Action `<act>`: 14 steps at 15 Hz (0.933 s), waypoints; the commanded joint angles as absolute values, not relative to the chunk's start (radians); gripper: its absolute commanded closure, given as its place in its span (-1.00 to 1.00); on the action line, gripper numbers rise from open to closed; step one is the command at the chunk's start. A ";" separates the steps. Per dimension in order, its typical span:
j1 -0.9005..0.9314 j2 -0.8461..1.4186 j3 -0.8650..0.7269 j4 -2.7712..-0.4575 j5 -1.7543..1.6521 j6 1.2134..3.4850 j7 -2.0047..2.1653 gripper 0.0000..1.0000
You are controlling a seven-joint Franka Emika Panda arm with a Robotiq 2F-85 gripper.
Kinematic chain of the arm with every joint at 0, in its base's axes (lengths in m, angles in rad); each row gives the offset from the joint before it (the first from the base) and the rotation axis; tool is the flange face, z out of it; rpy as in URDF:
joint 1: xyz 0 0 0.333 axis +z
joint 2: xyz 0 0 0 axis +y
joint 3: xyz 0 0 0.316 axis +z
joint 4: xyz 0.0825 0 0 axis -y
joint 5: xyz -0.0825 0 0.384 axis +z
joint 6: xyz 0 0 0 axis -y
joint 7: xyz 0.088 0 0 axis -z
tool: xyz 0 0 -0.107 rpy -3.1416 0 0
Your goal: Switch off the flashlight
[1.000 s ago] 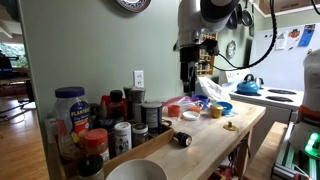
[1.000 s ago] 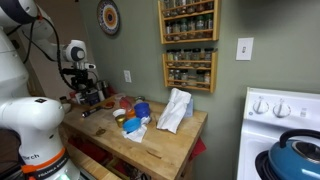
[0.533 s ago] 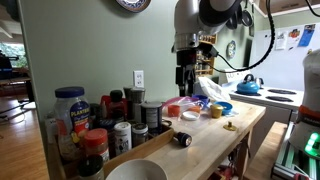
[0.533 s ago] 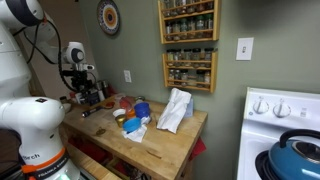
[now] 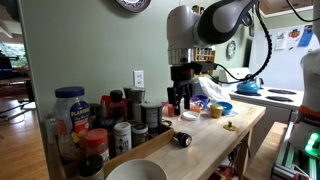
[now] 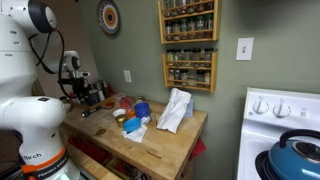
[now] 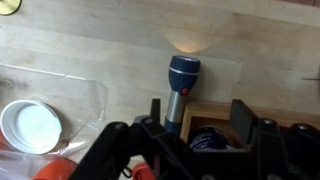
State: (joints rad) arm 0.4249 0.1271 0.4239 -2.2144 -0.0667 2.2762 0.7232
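Flashlight (image 7: 183, 85): lies on its side on the wooden table (image 7: 90, 40); dark head, paler barrel, lens pointing to the top of the wrist view
Beam: lit, with a pale glow on the wood just in front of the lens
Flashlight from outside (image 5: 182, 140): a small dark thing at the corner of the wooden tray, right beside the jars
Hand (image 5: 177, 104): hangs above the table, over the flashlight and not touching it
Hand state (image 7: 200, 115): fingers (image 7: 243, 118) spread wide, nothing pinched; in the wrist view the barrel's tail runs in beside one finger
White lid (image 7: 30, 125): round, flat on the table, off to the side of the flashlight
Jars (image 5: 95, 125): crowded at one end of the table, a blue-lidded one the tallest
Writing: jar labels too small and blurred to read
Bowl (image 5: 135, 172): white, at the near edge
Yellow thing (image 5: 229, 126): small, on the far part of the table
Spice rack (image 6: 188, 45): on the wall, several shelves of small jars, labels unreadable
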 commanded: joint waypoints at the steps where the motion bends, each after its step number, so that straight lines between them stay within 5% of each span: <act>1: 0.473 0.193 0.396 -2.192 -0.142 2.303 0.862 0.16; 7: 0.522 0.272 0.358 -2.165 -0.200 2.315 1.048 1.00; 14: 0.568 0.330 0.303 -2.126 -0.272 2.310 1.248 1.00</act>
